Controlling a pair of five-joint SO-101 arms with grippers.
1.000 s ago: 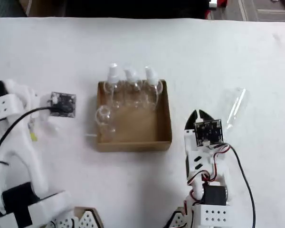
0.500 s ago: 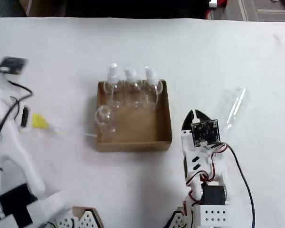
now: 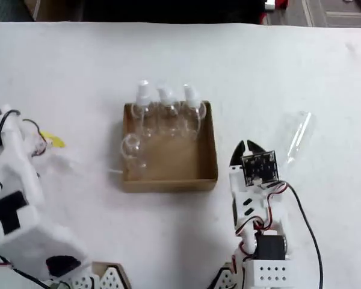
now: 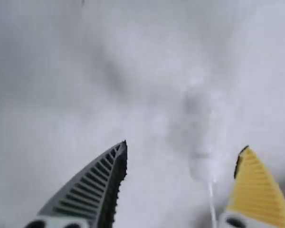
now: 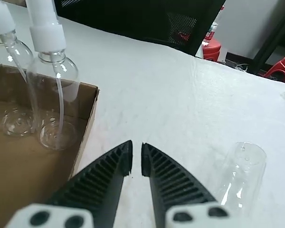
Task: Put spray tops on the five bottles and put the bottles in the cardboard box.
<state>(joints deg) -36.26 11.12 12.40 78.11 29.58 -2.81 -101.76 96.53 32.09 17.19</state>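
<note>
1. The left gripper (image 4: pixel 183 145), one finger grey and one yellow, is spread wide and holds nothing. It hangs over the white table (image 3: pixel 259 66) at the left edge of the high view.
2. A white spray top (image 4: pixel 201 164), blurred, lies on the cloth between that gripper's fingers, nearer the yellow one.
3. The right gripper (image 5: pixel 136 143) has its black fingers drawn to a narrow slit and is empty. It sits lower right of centre in the high view, just beside the right wall of the cardboard box (image 3: pixel 168 180).
4. The box is in the middle of the frame. Along its far wall stand the left-hand bottle (image 3: pixel 142 111), the middle bottle (image 3: pixel 166 111) and the right-hand bottle (image 3: pixel 192 111), each clear with a white spray top on.
5. An uncapped bottle (image 3: pixel 132 150) sits in the box's lower left part, against the left wall.
6. The fifth bottle (image 3: pixel 296 135), also without a top, lies on its side on the table, right of the box and near the right gripper.
</note>
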